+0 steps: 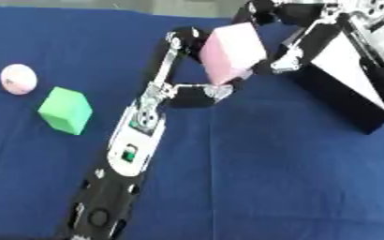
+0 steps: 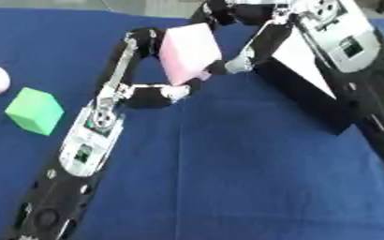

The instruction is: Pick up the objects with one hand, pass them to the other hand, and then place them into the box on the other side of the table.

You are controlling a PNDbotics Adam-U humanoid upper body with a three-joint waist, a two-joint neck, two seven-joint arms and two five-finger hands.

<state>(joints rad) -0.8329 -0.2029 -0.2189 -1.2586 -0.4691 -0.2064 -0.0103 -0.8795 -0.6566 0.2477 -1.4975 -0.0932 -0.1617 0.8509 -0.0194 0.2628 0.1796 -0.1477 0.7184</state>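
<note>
A pink cube (image 1: 232, 51) hangs in the air above the middle of the blue table, held between both hands. My left hand (image 1: 197, 92) reaches up from the lower left, with its thumb curled under the cube's lower edge and its fingers (image 1: 179, 40) against the cube's left side. My right hand (image 2: 238, 63) comes in from the upper right. Its fingers (image 1: 257, 11) hook over the cube's top and its thumb presses the right face. The black box (image 1: 347, 105) with a white inner flap stands just right of the cube, partly hidden by my right arm.
A green cube (image 1: 66, 110) lies on the blue cloth at the left. A pale pink ball (image 1: 18, 78) sits beyond it near the left edge. My left forearm (image 1: 134, 145) crosses the lower left of the table.
</note>
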